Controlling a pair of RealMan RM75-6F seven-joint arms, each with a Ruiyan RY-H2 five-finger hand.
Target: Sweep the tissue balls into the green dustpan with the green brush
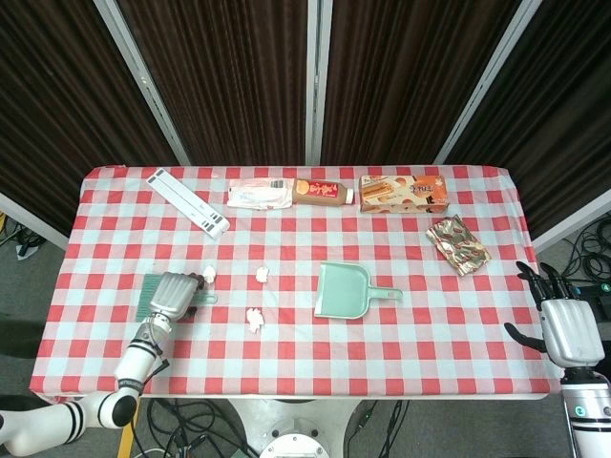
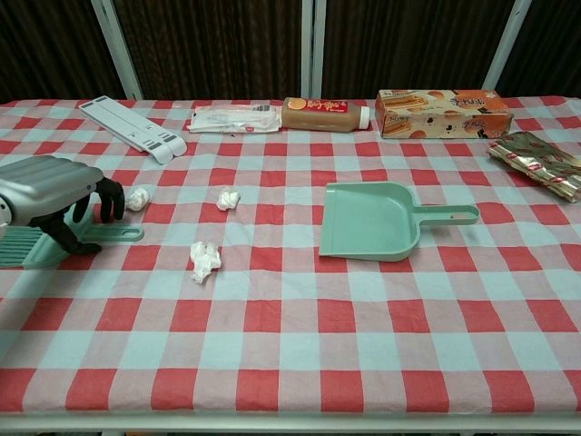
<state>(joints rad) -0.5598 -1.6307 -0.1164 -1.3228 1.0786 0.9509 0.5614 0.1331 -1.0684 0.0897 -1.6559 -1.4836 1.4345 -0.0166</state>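
The green brush [image 1: 146,295] [image 2: 25,247] lies at the table's left, its handle [image 2: 116,233] pointing right. My left hand [image 1: 172,291] [image 2: 47,185] hovers over the brush where head meets handle; its fingers [image 2: 110,198] reach down on the far side and the thumb on the near side, not closed on it. Three tissue balls lie to its right: one [image 1: 208,275] [image 2: 138,197] close to the fingers, one [image 1: 262,275] [image 2: 228,198] further right, one [image 1: 254,318] [image 2: 205,261] nearer me. The green dustpan [image 1: 344,289] [image 2: 372,221] sits mid-table, handle to the right. My right hand [image 1: 563,329] hangs open off the table's right edge.
Along the far side lie a white folding stand [image 1: 188,201], a plastic packet [image 1: 259,196], a brown bottle on its side [image 1: 323,192] and a snack box [image 1: 404,193]. A foil packet [image 1: 458,244] lies at the right.
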